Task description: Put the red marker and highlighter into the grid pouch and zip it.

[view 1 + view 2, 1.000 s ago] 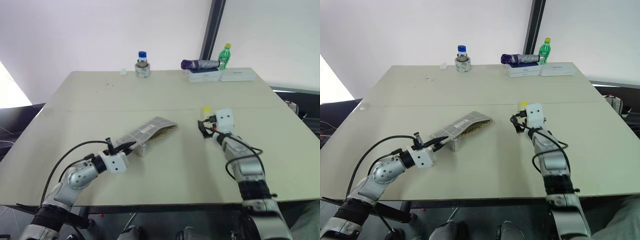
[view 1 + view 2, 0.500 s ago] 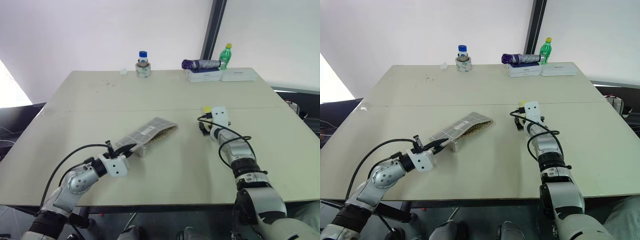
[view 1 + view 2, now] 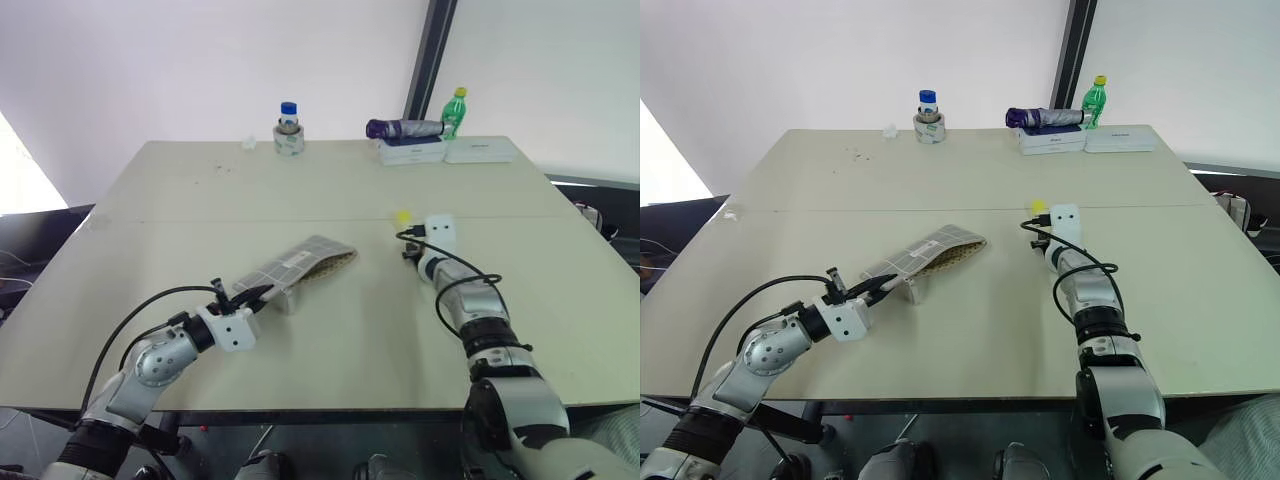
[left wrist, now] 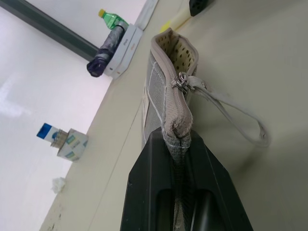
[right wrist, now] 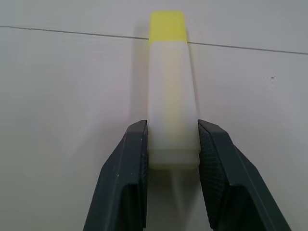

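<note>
— Where's your right arm?
— Stretched low over the table (image 3: 330, 190); my right gripper (image 5: 171, 144) pinches the highlighter (image 5: 169, 91), a blocky pale body with a yellow cap.
— And the left?
— My left gripper (image 4: 179, 144) is clamped on the grid pouch (image 3: 295, 262), soft fabric, its mouth gaping

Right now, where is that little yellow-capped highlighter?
The highlighter lies on the table, right of the grid pouch, with the right gripper closed on its rear end.

Beige table (image 3: 300, 190) with a seam across the middle, white wall (image 3: 180, 60) behind, dark vertical post (image 3: 428, 50) at the back right. Bright daylight at far left.
</note>
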{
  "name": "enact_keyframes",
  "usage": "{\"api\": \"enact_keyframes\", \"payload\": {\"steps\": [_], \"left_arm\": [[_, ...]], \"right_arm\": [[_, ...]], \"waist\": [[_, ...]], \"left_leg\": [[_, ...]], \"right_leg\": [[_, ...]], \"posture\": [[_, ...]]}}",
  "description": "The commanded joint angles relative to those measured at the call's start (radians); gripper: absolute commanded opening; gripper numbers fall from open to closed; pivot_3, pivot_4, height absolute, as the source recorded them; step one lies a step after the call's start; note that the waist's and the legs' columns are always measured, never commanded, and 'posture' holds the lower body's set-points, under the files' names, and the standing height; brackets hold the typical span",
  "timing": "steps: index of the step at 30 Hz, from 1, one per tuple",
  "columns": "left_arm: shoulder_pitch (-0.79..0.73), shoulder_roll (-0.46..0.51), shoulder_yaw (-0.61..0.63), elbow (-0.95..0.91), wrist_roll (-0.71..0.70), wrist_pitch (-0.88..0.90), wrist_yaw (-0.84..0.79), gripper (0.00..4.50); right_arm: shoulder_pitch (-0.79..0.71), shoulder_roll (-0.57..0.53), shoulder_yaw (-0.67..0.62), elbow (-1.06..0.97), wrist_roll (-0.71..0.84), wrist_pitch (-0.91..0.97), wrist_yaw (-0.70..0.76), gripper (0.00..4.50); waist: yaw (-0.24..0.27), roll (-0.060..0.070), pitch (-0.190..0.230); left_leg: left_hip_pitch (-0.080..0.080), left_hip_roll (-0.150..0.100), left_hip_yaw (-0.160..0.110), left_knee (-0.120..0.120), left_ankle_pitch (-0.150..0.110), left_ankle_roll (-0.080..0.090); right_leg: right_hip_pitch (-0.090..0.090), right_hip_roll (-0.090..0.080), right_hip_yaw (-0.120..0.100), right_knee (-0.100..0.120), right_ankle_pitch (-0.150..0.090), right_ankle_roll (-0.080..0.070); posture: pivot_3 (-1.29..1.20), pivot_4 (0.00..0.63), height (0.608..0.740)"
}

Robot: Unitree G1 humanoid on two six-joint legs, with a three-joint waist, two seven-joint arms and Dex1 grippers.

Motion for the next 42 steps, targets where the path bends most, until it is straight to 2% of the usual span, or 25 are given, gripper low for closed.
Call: {"api": "enact_keyframes", "payload": {"steps": [1, 6, 9, 13, 18, 27, 33, 39, 42], "left_arm": [[-0.013, 0.003, 0.020, -0.015, -0.021, -0.009, 0.002, 0.00], [-0.029, 0.000, 0.014, 0.005, -0.027, -0.019, -0.002, 0.00], [-0.048, -0.007, 0.011, 0.023, -0.035, -0.025, -0.001, 0.00], [-0.069, -0.014, 0.005, 0.047, -0.039, -0.034, -0.004, 0.00], [-0.074, -0.001, -0.003, 0.062, -0.051, -0.070, -0.026, 0.00], [-0.076, -0.003, -0.008, 0.036, -0.047, -0.080, -0.053, 0.00], [-0.072, 0.019, -0.020, -0.016, -0.031, -0.092, -0.088, 0.00], [-0.056, 0.055, -0.012, -0.041, -0.036, -0.109, -0.112, 0.00], [-0.053, 0.069, -0.004, -0.031, -0.042, -0.116, -0.113, 0.00]], "right_arm": [[0.081, -0.071, 0.019, -0.280, 0.136, -0.011, 0.317, 0.86], [0.262, -0.241, 0.062, -0.567, 0.268, 0.092, 0.649, 0.86], [0.310, -0.293, 0.033, -0.649, 0.363, 0.202, 0.712, 0.86], [0.376, -0.360, 0.084, -0.712, 0.348, 0.253, 0.767, 0.86], [0.366, -0.318, 0.137, -0.714, 0.299, 0.218, 0.728, 0.86], [0.279, -0.247, 0.238, -0.618, 0.172, 0.076, 0.698, 0.86], [0.187, -0.232, 0.348, -0.529, 0.043, -0.107, 0.751, 0.86], [0.072, -0.228, 0.456, -0.426, -0.105, -0.384, 0.811, 0.86], [0.041, -0.203, 0.487, -0.372, -0.162, -0.509, 0.794, 0.86]], "waist": [[0.000, 0.000, 0.000], [0.001, 0.000, 0.000], [0.001, 0.000, 0.000], [0.001, 0.000, 0.000], [-0.002, 0.000, 0.000], [0.004, 0.000, 0.000], [0.000, 0.000, 0.000], [-0.002, 0.000, 0.000], [0.002, 0.000, 0.000]], "left_leg": [[0.000, 0.000, 0.000, 0.000, 0.000, 0.001], [0.000, 0.000, -0.001, -0.001, -0.004, 0.006], [0.001, 0.000, -0.002, 0.000, -0.004, 0.006], [0.000, 0.000, -0.003, 0.001, -0.004, 0.007], [0.000, 0.000, -0.003, 0.001, -0.004, 0.007], [0.000, 0.000, -0.003, 0.001, -0.004, 0.007], [0.000, 0.000, -0.002, 0.001, -0.004, 0.007], [0.000, 0.000, -0.001, 0.001, -0.004, 0.006], [0.000, 0.000, -0.001, 0.001, -0.004, 0.006]], "right_leg": [[0.000, 0.000, 0.000, 0.000, 0.000, 0.000], [0.000, 0.000, 0.000, -0.001, 0.000, 0.000], [0.001, 0.000, -0.001, -0.001, 0.000, 0.000], [0.001, 0.000, -0.001, -0.001, 0.000, 0.000], [0.001, 0.000, -0.001, -0.001, 0.000, 0.000], [0.001, 0.000, -0.001, -0.001, 0.000, 0.000], [0.000, 0.000, -0.001, -0.001, 0.000, 0.000], [0.000, 0.001, -0.001, -0.001, 0.000, 0.000], [0.000, 0.001, -0.001, -0.001, 0.000, 0.000]], "posture": [[0.00, 0.150, 0.740], [0.00, 0.150, 0.740], [0.00, 0.150, 0.740], [0.00, 0.150, 0.740], [0.00, 0.150, 0.740], [0.00, 0.150, 0.740], [0.00, 0.150, 0.740], [0.00, 0.150, 0.740], [0.00, 0.150, 0.740]]}}
